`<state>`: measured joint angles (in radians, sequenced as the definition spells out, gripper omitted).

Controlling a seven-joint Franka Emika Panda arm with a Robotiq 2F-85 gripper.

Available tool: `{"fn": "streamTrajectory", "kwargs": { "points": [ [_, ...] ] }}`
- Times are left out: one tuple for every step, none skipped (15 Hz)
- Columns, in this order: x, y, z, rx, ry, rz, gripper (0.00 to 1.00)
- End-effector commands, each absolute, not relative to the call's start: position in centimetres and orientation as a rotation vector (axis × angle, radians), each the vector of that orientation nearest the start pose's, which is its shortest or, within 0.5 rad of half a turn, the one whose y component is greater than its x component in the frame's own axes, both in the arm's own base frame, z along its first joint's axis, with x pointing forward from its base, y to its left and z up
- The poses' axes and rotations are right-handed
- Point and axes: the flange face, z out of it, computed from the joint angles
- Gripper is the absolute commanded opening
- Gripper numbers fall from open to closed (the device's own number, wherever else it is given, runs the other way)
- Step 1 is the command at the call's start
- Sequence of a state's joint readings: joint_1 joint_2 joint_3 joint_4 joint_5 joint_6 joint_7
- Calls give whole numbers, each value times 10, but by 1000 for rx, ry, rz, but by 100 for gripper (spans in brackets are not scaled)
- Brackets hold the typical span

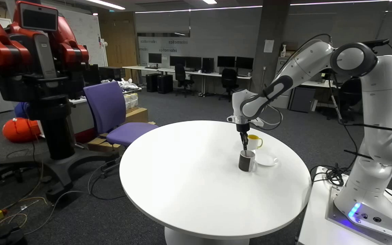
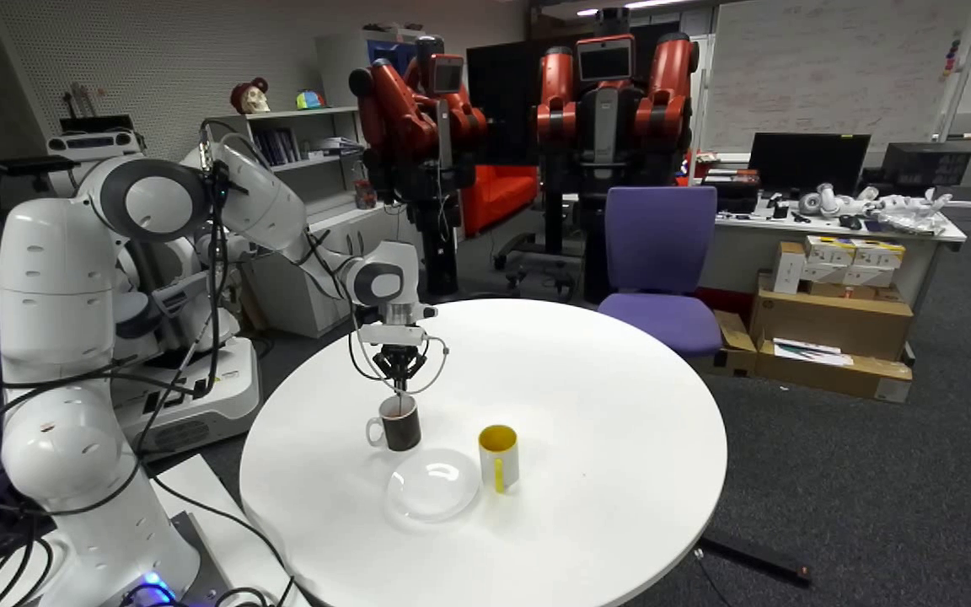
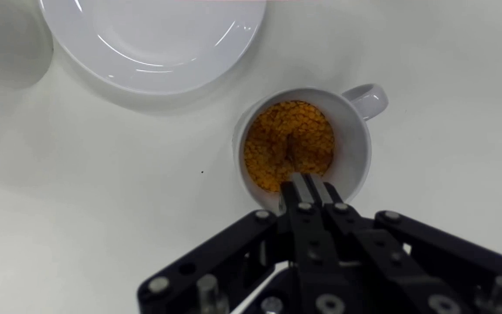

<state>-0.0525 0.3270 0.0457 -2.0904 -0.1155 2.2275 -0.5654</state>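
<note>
Mug (image 2: 402, 428) of orange grains (image 3: 294, 120) stands on the table (image 2: 620, 438), gripper (image 3: 310, 176) pressed together at its mouth (anything pinched is unclear). Likely stiff and breakable, it offers its handle (image 3: 373, 104) for grasping, two o'clock in the wrist view.

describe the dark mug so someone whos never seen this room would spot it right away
Start at the round white table: a black gripper points down over it. Directly beneath stands the dark mug, next to a white plate. Unlike the yellow-and-white mug nearby, its outside is largely dark, and the wrist view shows orange bits inside.
</note>
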Motion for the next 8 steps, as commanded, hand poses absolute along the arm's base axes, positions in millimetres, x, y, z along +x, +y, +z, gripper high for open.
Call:
{"fn": "streamTrajectory", "kwargs": {
  "points": [
    [572, -11, 254, -3010, -978, 209, 1],
    [573, -11, 256, -3016, -986, 183, 1],
    [575, -11, 257, -3026, -996, 163, 1],
    [576, -10, 257, -3026, -998, 144, 1],
    [576, -10, 256, -3017, -992, 142, 1],
    [576, -9, 256, -3005, -984, 151, 1],
    [576, -9, 255, -2984, -973, 171, 1],
    [575, -8, 254, -2956, -962, 186, 1]
  ]
}}
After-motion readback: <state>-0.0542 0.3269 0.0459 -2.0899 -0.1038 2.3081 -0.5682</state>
